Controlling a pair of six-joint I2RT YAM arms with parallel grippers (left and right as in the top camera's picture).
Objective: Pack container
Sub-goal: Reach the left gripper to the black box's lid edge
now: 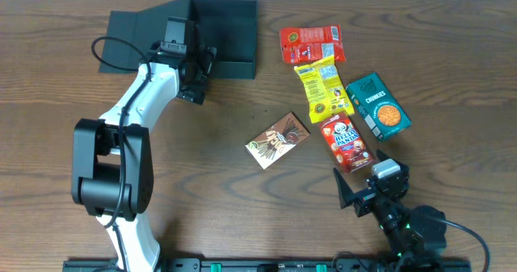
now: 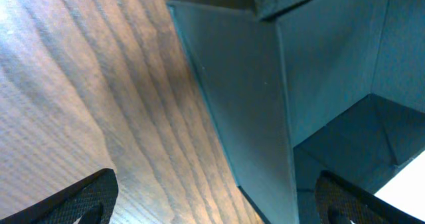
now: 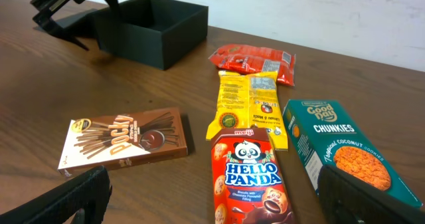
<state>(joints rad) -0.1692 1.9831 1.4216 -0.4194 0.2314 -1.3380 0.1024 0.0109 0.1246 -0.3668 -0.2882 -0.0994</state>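
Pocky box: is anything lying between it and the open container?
Nothing visible. Only bare table lies between the Pocky box and the container. The left gripper sits at the container's corner toward the lid, beside that path.

White links and chunky black joints on the left arm (image 1: 139, 102), a thin black cable (image 1: 96, 50) looping beside it. Right arm (image 1: 400, 215) all black, small green light (image 1: 410, 223) glowing, its dark fingers (image 3: 73, 194) weave-textured.
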